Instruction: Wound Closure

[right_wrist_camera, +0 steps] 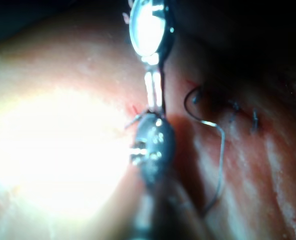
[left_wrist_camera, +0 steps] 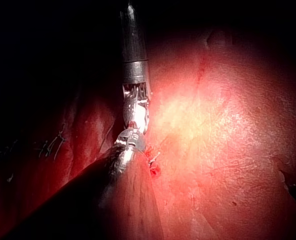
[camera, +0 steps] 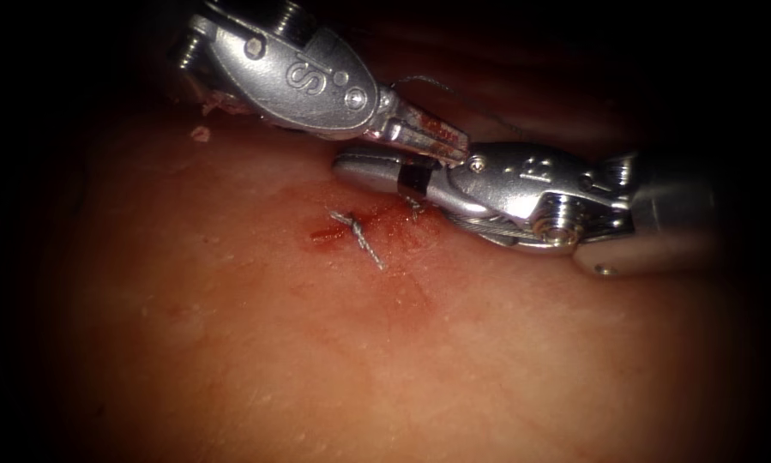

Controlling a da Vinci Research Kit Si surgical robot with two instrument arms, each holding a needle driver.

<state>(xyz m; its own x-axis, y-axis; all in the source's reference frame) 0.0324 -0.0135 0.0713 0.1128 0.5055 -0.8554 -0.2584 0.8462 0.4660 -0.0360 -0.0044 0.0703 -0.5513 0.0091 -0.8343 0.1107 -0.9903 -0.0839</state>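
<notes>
Currently both tools meet just above the knot (camera: 357, 230) on the tissue (camera: 385, 369). Left tool (camera: 441, 137) jaws look together; right tool (camera: 376, 167) jaws look together too. Thread (right_wrist_camera: 215, 145) lies loose nearby; it could be snagged, loosening the knot.

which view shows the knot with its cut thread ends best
The endoscope view: the knot lies unobstructed on the tissue, both cut ends visible amid red fluid. The left wrist view gives a small glimpse beside the tools; the right wrist view a faint trace.
</notes>
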